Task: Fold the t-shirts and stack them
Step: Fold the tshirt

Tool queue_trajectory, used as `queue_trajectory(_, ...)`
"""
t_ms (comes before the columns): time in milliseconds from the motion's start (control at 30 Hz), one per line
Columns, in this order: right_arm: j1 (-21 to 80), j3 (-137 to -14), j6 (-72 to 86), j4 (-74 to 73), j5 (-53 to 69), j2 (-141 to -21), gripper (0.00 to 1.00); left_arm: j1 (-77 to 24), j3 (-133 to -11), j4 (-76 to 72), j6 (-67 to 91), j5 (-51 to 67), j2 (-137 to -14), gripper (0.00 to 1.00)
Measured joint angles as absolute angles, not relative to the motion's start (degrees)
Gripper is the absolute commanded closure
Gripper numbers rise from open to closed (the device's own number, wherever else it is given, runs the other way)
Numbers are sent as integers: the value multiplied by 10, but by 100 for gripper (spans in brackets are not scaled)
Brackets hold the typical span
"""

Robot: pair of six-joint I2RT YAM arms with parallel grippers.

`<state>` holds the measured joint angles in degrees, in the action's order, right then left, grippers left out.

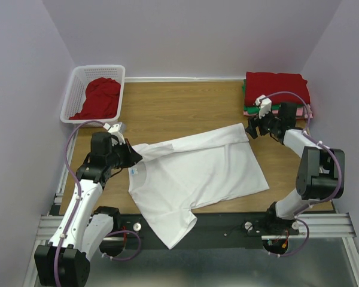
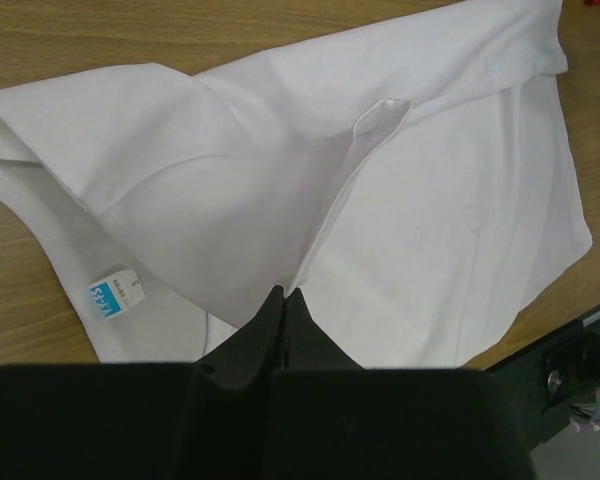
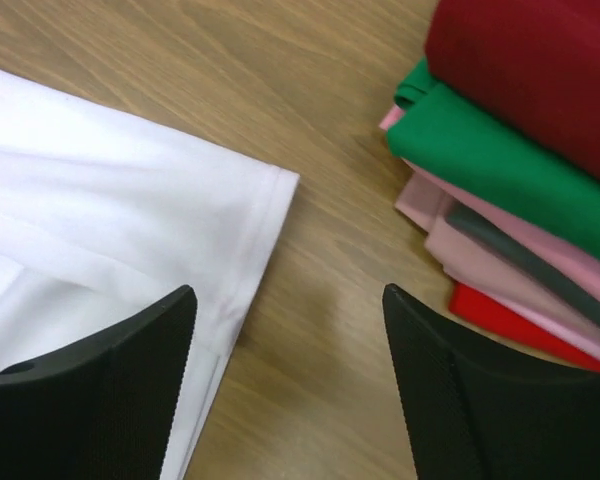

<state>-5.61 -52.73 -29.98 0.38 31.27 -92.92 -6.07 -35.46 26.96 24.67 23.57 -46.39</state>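
White t-shirt (image 1: 197,173) lies spread and rumpled across the middle of the wooden table (image 1: 179,107), one sleeve reaching over the near edge. Left gripper (image 2: 283,297) is clenched at the collar side, near the blue neck label (image 2: 113,292). Cloth tents up toward its tips, so it reads as pinching the shirt (the actual bite is hidden behind the fingers, possibly one layer only). Right gripper (image 3: 287,300) is released, jaws wide with nothing between them, just beside the shirt's far hem corner. Folded stack (image 1: 277,92) sits at the far right: red on top, then green, pink, red under. Red t-shirt (image 1: 102,98) is crumpled in the white lattice basket (image 1: 72,95), far left.

Handling: thin knit, looks light and limp with no stiffness. It will likely drape and crease wherever lifted, and drag on the wood rather than slide. Stitched hem and collar band are the firmest bits. Best holds are the hem corner and shoulder seam, pinched at the edge, both ends lifted together so the fold lands flat. Risk: catching two layers.
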Motion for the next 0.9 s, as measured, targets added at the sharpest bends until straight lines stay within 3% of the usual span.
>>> queue_trajectory(200,-72,-511,-297,-4,305,-883,8,-65,-354,272,246,241,-468,100)
queue_trajectory(567,-72,-516,-231,-75,405,-806,7,-84,-347,298,241,248,-470,100)
queue_trajectory(600,-72,-516,-226,-77,410,-805,7,-85,-347,302,240,249,-470,97)
queue_trajectory(633,-72,-516,-224,-79,413,-803,7,-86,-347,305,238,250,-470,74)
queue_trajectory(667,-72,-516,-220,-83,417,-801,7,-88,-347,312,232,252,-470,63)
queue_trajectory(700,-72,-516,-215,-87,420,-799,7,-90,-347,320,228,254,-470,33)
queue_trajectory(733,-72,-516,-213,-90,423,-796,7,-95,-347,328,229,254,-469,27)
queue_trajectory(900,-72,-515,-197,-100,436,-774,6,-123,-355,371,230,255,-442,23)
